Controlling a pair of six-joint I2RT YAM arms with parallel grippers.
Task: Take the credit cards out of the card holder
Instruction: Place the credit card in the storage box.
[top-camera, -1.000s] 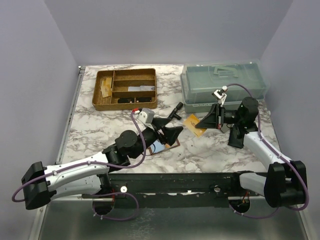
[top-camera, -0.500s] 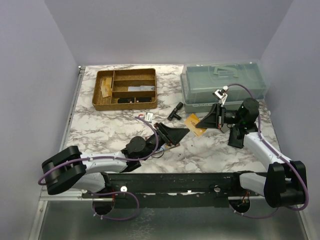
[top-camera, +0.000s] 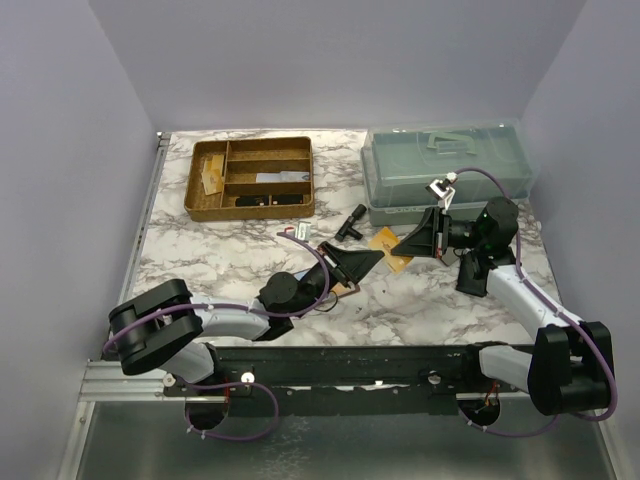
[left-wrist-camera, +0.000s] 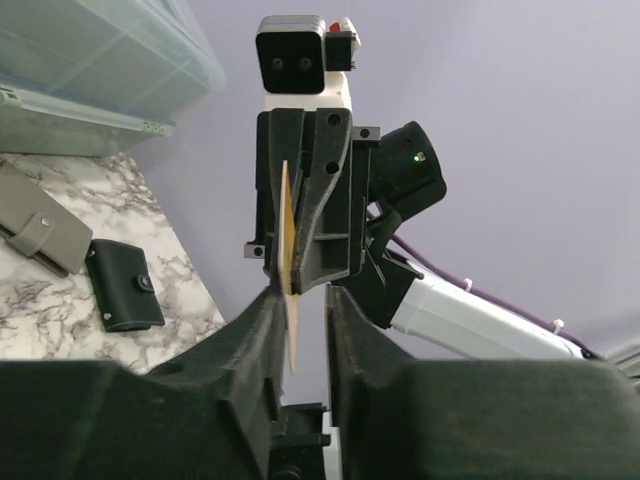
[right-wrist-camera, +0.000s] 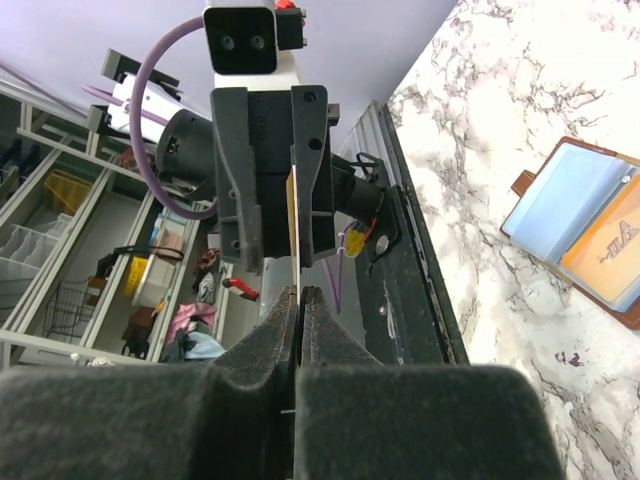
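A tan credit card (top-camera: 390, 249) hangs edge-up between the two grippers above the table. My right gripper (top-camera: 402, 244) is shut on one end of it; in the right wrist view the card (right-wrist-camera: 291, 215) runs edge-on from its pinched fingertips (right-wrist-camera: 300, 292). My left gripper (top-camera: 374, 258) faces it, and the card (left-wrist-camera: 287, 235) sits between its jaws against the left finger (left-wrist-camera: 262, 335), with a gap to the other finger. The reddish-brown card holder (right-wrist-camera: 590, 235) lies open on the marble and holds a light blue and a tan card. In the top view it is mostly hidden under the left gripper.
A gold-brown divided tray (top-camera: 250, 178) stands at the back left and a clear lidded bin (top-camera: 450, 170) at the back right. A small black piece (top-camera: 350, 220) lies between them. A black pouch (left-wrist-camera: 125, 285) and a grey flat piece (left-wrist-camera: 40, 232) lie near the bin.
The left arm has folded lower and pushed its gripper right onto the card's free end. Its jaws have narrowed around the card. The right arm and card have not moved.
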